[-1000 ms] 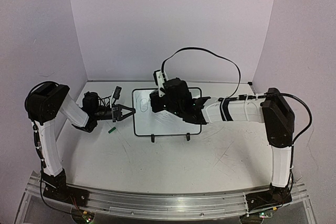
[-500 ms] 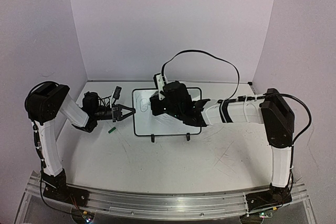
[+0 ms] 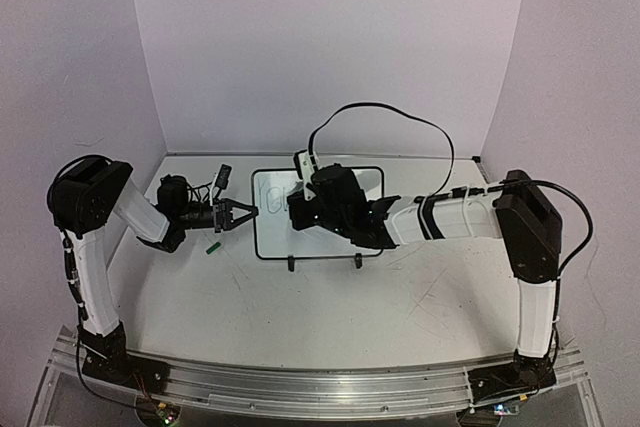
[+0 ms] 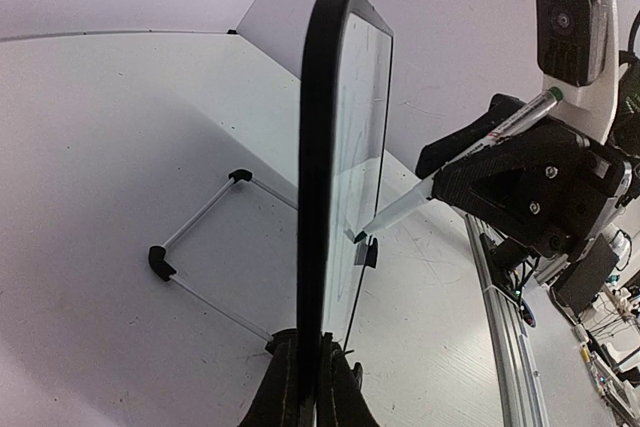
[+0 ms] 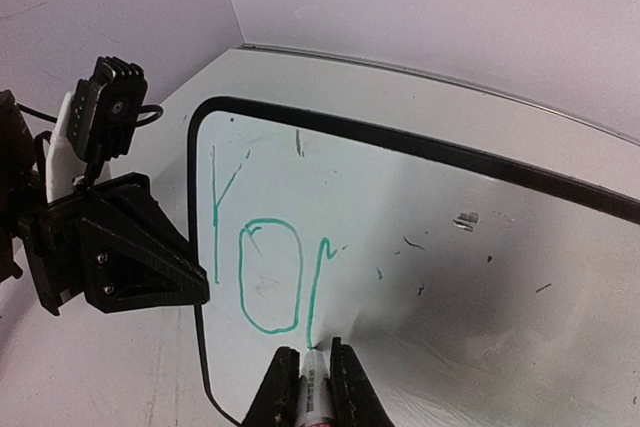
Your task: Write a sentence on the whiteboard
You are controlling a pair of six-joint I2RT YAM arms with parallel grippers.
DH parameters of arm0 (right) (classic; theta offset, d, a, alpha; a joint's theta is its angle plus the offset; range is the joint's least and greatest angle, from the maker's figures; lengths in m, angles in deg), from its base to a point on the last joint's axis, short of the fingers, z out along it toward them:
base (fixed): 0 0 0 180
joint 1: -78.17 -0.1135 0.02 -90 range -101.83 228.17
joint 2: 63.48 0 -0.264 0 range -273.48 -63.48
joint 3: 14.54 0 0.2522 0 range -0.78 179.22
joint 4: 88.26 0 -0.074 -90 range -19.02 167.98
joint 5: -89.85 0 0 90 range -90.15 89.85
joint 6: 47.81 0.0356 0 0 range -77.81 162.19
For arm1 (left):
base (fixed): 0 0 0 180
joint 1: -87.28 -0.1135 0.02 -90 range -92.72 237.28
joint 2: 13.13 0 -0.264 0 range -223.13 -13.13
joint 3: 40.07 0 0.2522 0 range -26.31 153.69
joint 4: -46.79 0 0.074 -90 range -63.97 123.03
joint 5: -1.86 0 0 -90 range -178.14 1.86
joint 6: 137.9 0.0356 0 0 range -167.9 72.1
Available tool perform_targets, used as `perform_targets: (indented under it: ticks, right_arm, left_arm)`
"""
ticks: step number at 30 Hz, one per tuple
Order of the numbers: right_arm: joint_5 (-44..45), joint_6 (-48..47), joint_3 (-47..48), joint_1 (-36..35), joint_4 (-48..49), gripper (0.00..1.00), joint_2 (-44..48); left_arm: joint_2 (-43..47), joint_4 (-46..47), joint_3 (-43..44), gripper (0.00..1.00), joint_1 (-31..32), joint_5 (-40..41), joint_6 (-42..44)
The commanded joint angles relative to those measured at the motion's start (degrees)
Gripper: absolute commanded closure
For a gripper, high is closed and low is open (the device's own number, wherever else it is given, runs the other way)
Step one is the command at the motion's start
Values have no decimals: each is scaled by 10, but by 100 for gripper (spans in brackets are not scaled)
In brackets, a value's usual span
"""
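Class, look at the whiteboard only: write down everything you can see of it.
The whiteboard is a small white rectangle with a thin black frame, rounded corners and two small black feet on thin wire legs. It stands propped on the table, glossy, with a few dark specks. Near its top left, green writing reads "Yo" plus a started stroke. The left gripper is shut on its left edge; the marker in the right gripper touches its face.

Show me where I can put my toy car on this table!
The widest bare stretch of white scratched tabletop lies between the small black-framed whiteboard and the near edge. A smaller one sits behind the right forearm. Crowded: the left gripper clamps the board's edge, the right gripper presses a green marker on it.
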Motion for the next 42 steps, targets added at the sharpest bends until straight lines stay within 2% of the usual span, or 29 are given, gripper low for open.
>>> perform_targets:
  ticks: [1,42]
  right_arm:
    - [58,-10,-7,10,-12,100,26]
    - [64,-42,56,35,1,100,23]
  left_arm:
    - [9,11,10,100,-7,0,4]
    - [9,10,11,100,-6,-4,4]
